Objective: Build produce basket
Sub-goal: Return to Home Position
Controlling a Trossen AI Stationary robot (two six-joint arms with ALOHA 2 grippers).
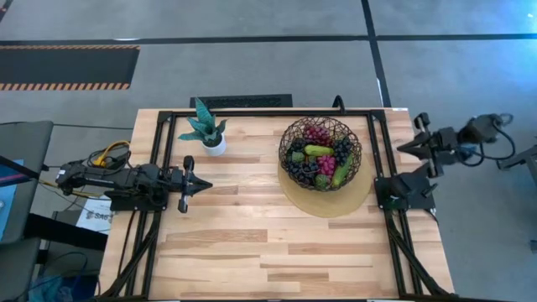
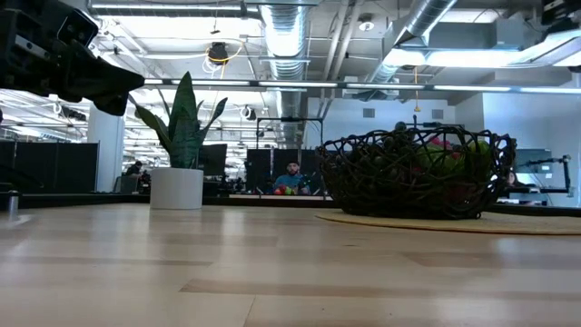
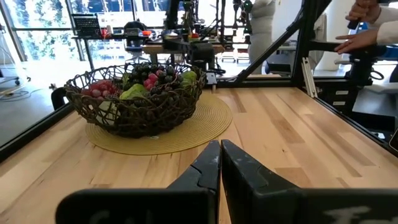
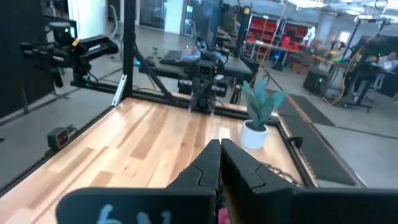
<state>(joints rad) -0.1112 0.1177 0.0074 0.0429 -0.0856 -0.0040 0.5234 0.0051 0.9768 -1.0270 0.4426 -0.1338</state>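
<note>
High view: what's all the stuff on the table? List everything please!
table: one, light wood, under everything
placemat: one, tan, round, under the basket
basket: one, dark brown wire, on the placemat
grape bunches: several, magenta and dark, in the basket
cucumbers: at least two, green, in the basket
potted plant: one, green leaves, white pot, left of the basket
left gripper: one, dark, shut, over the table's left side
right gripper: one, dark, shut, beyond the table's right edge

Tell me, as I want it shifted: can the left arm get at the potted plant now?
Probably yes. The left gripper, fingers shut, hangs at the left of the table, with only bare wood between it and the potted plant; the basket stands well aside.
</note>
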